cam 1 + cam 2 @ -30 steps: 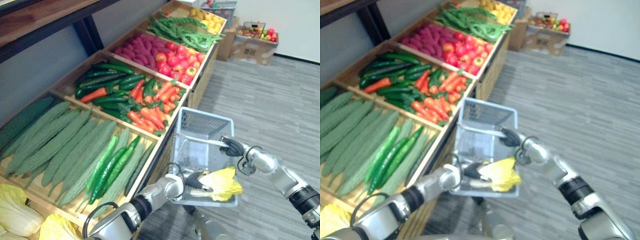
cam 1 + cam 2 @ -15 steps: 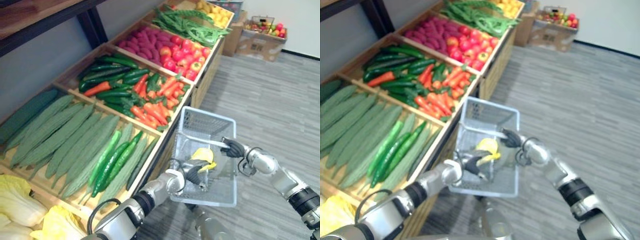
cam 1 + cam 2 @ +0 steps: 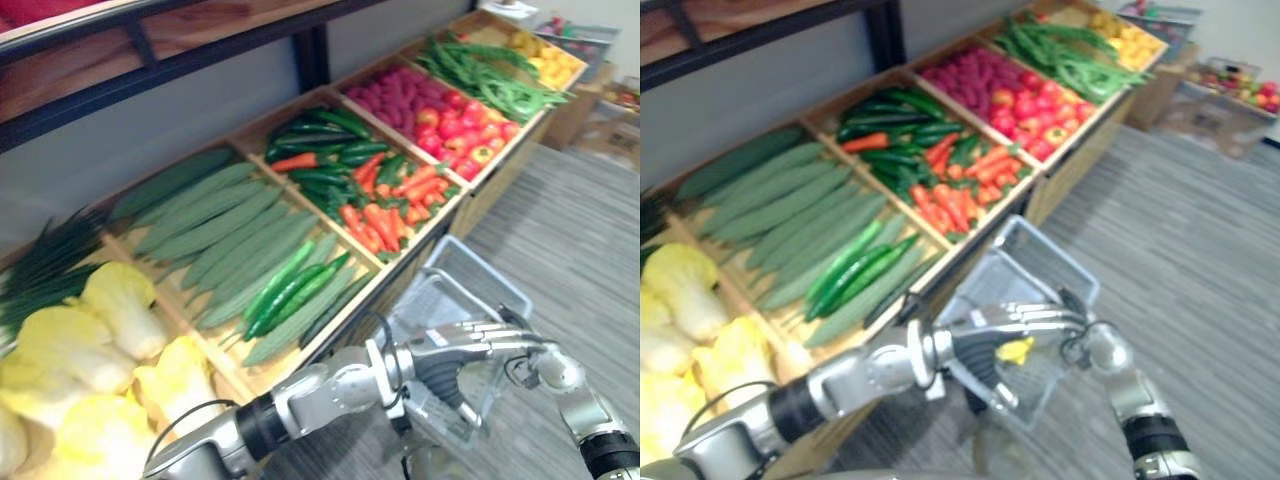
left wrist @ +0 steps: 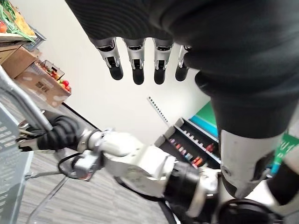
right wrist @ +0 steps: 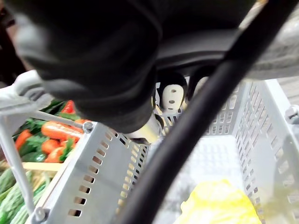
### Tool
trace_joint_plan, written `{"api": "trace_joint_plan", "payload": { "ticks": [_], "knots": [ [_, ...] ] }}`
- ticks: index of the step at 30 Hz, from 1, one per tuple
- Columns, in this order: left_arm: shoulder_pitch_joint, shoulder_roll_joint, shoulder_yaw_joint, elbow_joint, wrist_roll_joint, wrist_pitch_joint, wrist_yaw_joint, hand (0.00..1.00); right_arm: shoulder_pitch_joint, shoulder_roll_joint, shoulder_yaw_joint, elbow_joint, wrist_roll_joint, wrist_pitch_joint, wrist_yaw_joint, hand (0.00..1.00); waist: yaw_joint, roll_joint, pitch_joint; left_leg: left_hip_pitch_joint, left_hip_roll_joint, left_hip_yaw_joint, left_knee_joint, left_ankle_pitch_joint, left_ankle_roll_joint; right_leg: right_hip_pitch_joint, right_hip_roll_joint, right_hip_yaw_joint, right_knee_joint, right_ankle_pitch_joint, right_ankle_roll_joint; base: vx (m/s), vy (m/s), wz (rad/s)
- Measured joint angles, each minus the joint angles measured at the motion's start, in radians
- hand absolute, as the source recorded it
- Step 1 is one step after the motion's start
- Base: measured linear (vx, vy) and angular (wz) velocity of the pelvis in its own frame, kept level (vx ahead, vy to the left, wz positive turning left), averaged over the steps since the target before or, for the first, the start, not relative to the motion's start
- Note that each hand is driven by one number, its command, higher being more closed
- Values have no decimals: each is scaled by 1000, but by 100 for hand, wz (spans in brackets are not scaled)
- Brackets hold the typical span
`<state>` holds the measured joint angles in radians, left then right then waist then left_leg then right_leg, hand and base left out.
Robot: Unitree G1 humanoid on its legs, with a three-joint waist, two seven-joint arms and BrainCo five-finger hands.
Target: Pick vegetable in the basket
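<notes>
A grey plastic basket (image 3: 1040,243) hangs in front of the vegetable crates. A yellow leafy cabbage (image 5: 219,205) lies on its floor and peeks out under my left fingers (image 3: 1017,350). My left hand (image 3: 450,345) reaches over the basket with straight fingers (image 4: 135,60) and holds nothing. My right hand (image 4: 58,135) is curled round the basket's handle (image 4: 23,105) and carries it; one of its fingertips (image 5: 170,95) shows against the basket wall.
Sloping wooden crates run along the left: pale yellow cabbages (image 3: 110,310), long green gourds (image 3: 210,225), cucumbers, carrots and peppers (image 3: 385,195), tomatoes (image 3: 1025,115), green beans. A dark shelf hangs above them. Grey floor lies to the right, a cardboard box of fruit (image 3: 1230,85) beyond.
My left hand has let go of the yellow cabbage, which now lies in the basket, and its fingers have straightened above it. The camera has swung left, bringing the cabbages crate into view.
</notes>
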<state>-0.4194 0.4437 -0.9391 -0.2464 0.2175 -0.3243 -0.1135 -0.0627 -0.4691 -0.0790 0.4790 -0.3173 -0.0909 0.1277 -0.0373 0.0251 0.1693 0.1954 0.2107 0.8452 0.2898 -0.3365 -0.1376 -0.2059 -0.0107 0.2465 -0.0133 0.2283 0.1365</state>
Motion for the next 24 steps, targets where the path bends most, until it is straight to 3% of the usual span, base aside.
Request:
{"api": "trace_joint_plan", "payload": {
  "ticks": [7,10,11,13,16,17,21,24],
  "knots": [
    [124,177,124,-224,-135,-3,-5,0,163,135,-305,183,14,42,-89,100,46,13,-49,-111,-21,-249,-3,36,36,38,-106,-257,-1,-23,-1,-26,-15,103],
    [223,217,275,-280,-135,-10,26,0,227,193,-396,274,58,44,-123,100,48,9,-80,-149,-47,-377,-18,65,55,77,-152,-391,-1,-31,-4,1,-10,109],
    [279,221,348,-294,-133,-15,41,0,236,213,-429,318,61,44,-139,100,51,0,-91,-164,-64,-423,-33,78,63,90,-169,-425,-3,-44,-23,-6,3,115],
    [359,211,453,-302,-123,-16,61,0,245,227,-470,386,63,43,-145,100,57,-16,-110,-178,-88,-470,-57,95,69,97,-187,-464,-9,-53,-25,1,-3,89],
    [523,110,726,-300,-112,-14,121,0,246,243,-539,512,93,42,-173,100,73,-35,-125,-192,-123,-553,-104,127,71,131,-213,-528,-41,-59,-33,8,-4,86],
    [574,25,848,-287,-108,-14,164,0,246,252,-556,560,104,42,-186,100,83,-45,-125,-201,-136,-588,-129,147,71,143,-222,-554,-54,-64,-28,27,-13,66],
    [633,-226,1109,-168,-66,11,309,0,243,268,-567,652,133,42,-206,100,113,-49,-133,-216,-151,-650,-177,191,77,146,-227,-597,-59,-69,-20,42,-22,49],
    [671,-324,1236,-65,14,65,419,0,242,287,-574,681,160,35,-212,100,119,-57,-134,-231,-153,-693,-186,213,84,150,-220,-613,-58,-74,-21,64,-20,38]
  ]
}}
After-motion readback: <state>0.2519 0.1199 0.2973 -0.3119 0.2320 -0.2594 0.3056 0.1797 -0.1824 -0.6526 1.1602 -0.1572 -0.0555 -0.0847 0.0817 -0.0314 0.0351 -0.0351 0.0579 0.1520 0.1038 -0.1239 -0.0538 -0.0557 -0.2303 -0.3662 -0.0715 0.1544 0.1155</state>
